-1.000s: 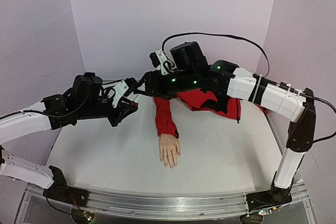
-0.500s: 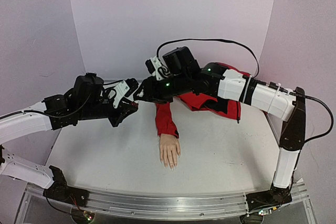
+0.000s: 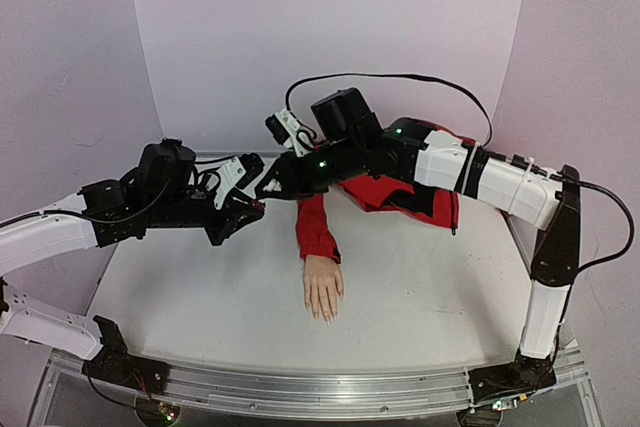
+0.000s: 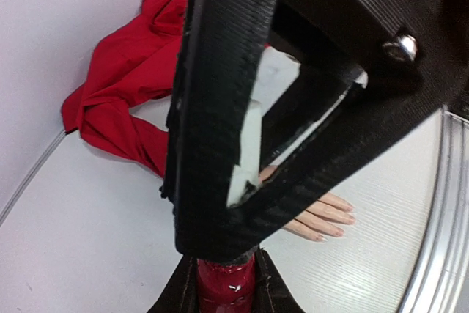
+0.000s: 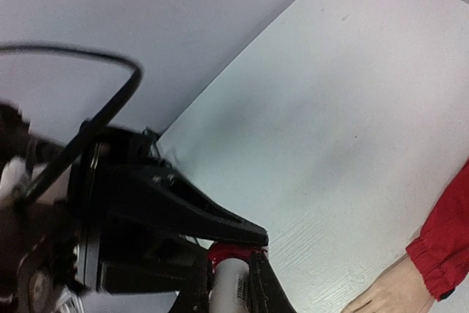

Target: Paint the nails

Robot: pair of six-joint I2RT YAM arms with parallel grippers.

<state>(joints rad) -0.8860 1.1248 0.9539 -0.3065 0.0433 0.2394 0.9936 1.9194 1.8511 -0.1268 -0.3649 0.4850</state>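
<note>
- Gripping the polish bottle (image 4: 223, 287) between closed fingers, the left pincer (image 3: 250, 212) holds it raised over the desk (image 3: 200, 297), presumably to steady it.
- Opposite it, the right pincer (image 3: 268, 187) is clamped on the white cap (image 5: 233, 287); likely set to unscrew it.
- The nails (image 4: 353, 218) look pale; the mannequin hand (image 3: 323, 287) lies flat on the desk, well apart from both pincers.

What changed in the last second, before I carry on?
The right gripper shifted slightly beside the left gripper and stayed on the white cap of the polish bottle. The left gripper stayed shut on the bottle; the mannequin hand lies unmoved.
</note>
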